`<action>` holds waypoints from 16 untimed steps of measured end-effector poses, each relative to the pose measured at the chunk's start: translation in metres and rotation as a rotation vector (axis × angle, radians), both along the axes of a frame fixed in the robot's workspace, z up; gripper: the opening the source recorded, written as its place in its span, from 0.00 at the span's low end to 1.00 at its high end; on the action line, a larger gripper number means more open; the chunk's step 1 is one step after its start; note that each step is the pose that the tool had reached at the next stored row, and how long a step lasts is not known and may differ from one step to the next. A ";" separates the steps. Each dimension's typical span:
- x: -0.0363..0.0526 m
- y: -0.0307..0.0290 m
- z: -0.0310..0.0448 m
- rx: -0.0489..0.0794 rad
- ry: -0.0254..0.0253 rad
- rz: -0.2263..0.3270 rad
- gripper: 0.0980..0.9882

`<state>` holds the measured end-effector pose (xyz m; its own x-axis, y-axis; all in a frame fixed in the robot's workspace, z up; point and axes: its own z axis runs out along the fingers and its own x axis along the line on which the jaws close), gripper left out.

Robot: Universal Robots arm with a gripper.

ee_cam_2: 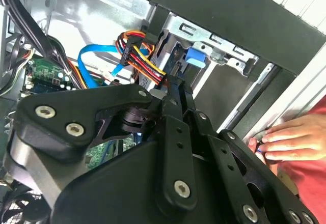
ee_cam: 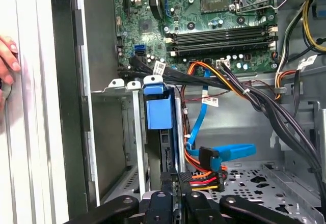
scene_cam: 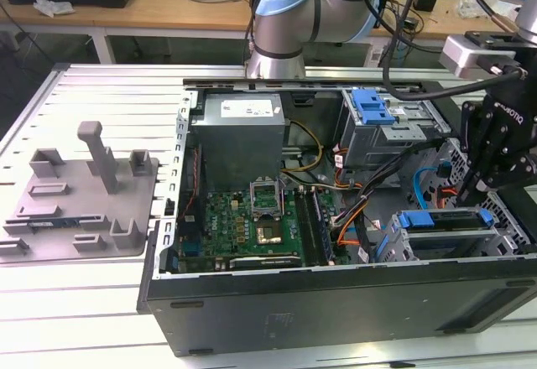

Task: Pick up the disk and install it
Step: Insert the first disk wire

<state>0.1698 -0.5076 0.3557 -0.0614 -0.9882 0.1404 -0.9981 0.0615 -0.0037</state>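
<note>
A: We log the big items first. A ribbed table [scene_cam: 84, 302] carries an open computer case [scene_cam: 336, 302], and the arm [scene_cam: 285, 17] stands at 12 o'clock in the exterior view.

B: Agreed. We put the grey fixture plate [scene_cam: 75, 193] on the table at 9 o'clock from the case. The green motherboard [scene_cam: 252, 222] lies flat inside the case.

A: And the gripper [scene_cam: 468, 194]?

B: We see it at 3 o'clock in the exterior view, just above the drive cage [scene_cam: 503, 239]. In the first wrist view its fingers [ee_cam: 165, 183] lie nearly together, most likely with something thin between them.

A: The disk [scene_cam: 445, 220]?

B: It sits in that cage, at 4 o'clock. The first wrist view shows its blue carrier frame [ee_cam: 160, 109] standing between the cage walls. Whether the fingertips touch it, we cannot tell.

A: Smaller items: a person's hand [ee_cam_2: 290, 140] is over the table beside the case, and orange-and-red cables [ee_cam: 204, 175] run beside the disk.
</note>
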 end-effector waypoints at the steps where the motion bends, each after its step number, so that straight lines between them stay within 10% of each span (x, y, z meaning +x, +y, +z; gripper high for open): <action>1: 0.0000 0.0000 0.0000 0.000 0.0000 0.001 0.07; 16: -0.0019 -0.0023 0.0002 0.009 -0.0043 0.002 0.07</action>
<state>0.1679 -0.5099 0.3559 -0.0602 -0.9895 0.1313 -0.9982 0.0598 -0.0074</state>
